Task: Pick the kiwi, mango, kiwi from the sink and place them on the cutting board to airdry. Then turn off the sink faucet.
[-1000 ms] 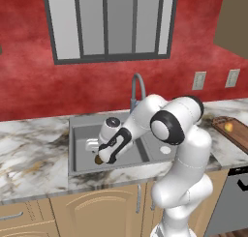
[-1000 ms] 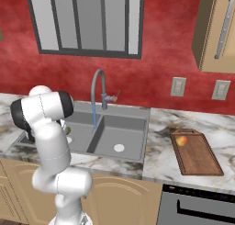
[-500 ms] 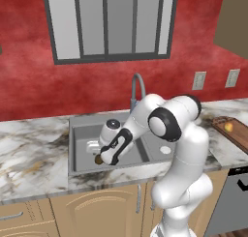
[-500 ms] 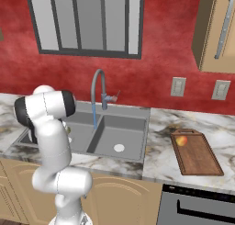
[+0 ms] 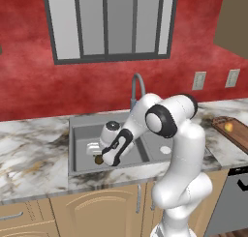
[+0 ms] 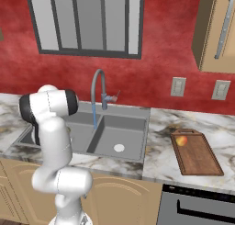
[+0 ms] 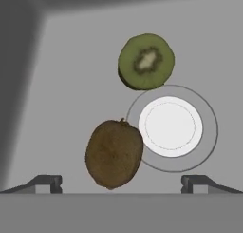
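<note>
Sink: the grey double-basin rectangular sink [image 6: 137, 115] sits in the marbled countertop [image 6: 160, 160]; the white arm reaches down into its left basin.
Faucet: the tall slim grey metal gooseneck faucet [image 6: 97, 81] rises at the far rim between the basins, a thin blue stream falling from its spout.
Cutting board: the flat reddish-brown wooden cutting board [image 6: 198, 155] lies on the counter to the right of the sink, well apart from it.
Gripper: the two-finger gripper [image 7: 122, 183] hangs low over the left basin floor, jaws spread wide with nothing between them.
Mango: the small oval orange-yellow mango [image 6: 182, 140] rests on the far part of the board.
Brown kiwi: the darker brown whole kiwi [image 7: 114, 154] lies on the basin floor between the spread tips, touching the drain ring.
Green kiwi: the olive-green cut-faced kiwi [image 7: 145, 61] lies just beyond, at the edge of the white round drain disc [image 7: 170, 126].
</note>
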Available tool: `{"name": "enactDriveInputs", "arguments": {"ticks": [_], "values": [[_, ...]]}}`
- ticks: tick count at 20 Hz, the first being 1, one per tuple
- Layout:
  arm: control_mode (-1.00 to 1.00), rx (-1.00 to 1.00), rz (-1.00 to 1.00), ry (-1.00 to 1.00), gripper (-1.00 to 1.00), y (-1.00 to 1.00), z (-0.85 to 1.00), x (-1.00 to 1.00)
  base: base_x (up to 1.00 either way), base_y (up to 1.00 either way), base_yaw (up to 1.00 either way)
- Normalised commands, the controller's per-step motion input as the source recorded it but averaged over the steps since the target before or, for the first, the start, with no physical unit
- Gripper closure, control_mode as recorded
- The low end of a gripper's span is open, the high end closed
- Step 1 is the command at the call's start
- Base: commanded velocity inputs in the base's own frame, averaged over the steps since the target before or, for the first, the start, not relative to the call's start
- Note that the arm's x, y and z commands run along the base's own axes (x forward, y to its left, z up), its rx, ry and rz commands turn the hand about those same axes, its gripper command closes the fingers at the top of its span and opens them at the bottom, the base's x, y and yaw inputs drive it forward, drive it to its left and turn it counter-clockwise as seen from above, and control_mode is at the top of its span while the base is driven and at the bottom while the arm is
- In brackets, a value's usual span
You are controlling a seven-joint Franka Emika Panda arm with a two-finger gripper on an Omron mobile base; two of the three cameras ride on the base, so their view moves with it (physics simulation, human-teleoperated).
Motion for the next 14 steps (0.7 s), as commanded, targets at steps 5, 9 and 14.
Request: {"name": "enactDriveInputs", "arguments": {"ticks": [5, 9, 14], "values": [[-1.0, 0.0, -0.01, 0.02, -1.0, 0.05, -0.12, 0.11, 0.0, 0.0, 0.0], [-1.0, 0.0, -0.01, 0.03, -1.0, 0.09, -0.1, 0.15, 0.0, 0.0, 0.0], [-1.0, 0.0, -0.01, 0.03, -1.0, 0.1, -0.11, 0.12, 0.0, 0.0, 0.0]]}}
